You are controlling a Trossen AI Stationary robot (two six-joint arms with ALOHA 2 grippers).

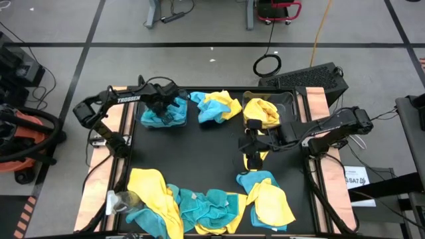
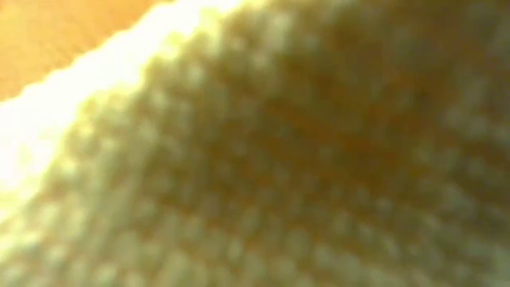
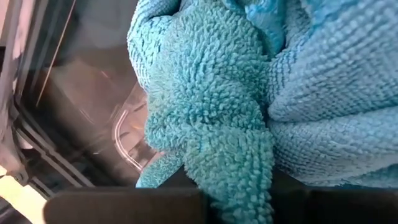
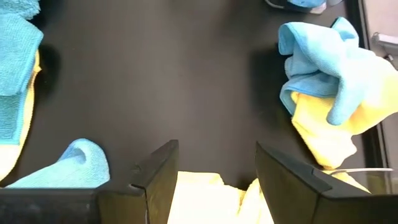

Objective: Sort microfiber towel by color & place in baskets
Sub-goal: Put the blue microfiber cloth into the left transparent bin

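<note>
Yellow cloth (image 2: 263,159) fills the low view, pressed right against the lens, so nothing else can be read there. High view: the left claw (image 1: 169,105) sits over the teal towel pile (image 1: 164,115) at the far left of the black tabletop (image 1: 199,159); that pile lies in a clear basket. The right claw (image 1: 251,150) hangs mid-tabletop, right of centre, holding a yellow towel (image 1: 254,158), and the yellow pile in the far-right basket (image 1: 287,101) lies just beyond it, so the right arm is nearer that basket. A mixed teal and yellow heap (image 1: 216,106) lies between the two far piles, and a long mixed row (image 1: 206,202) runs along the near edge. Left wrist view: the left claw, fingers together, is clamped on a teal towel (image 3: 217,143), which bunches into a thick looped fold with the clear basket wall (image 3: 127,134) beside it; release into the basket looks like the step in hand. Right wrist view: the right claw (image 4: 217,177) has its two fingers (image 4: 158,177) apart with the yellow towel (image 4: 202,199) lying between them at the base, soft and crumpled, no clear long axis; I judge it is closed on it. A teal-over-yellow heap (image 4: 329,106) lies well apart to one side.
</note>
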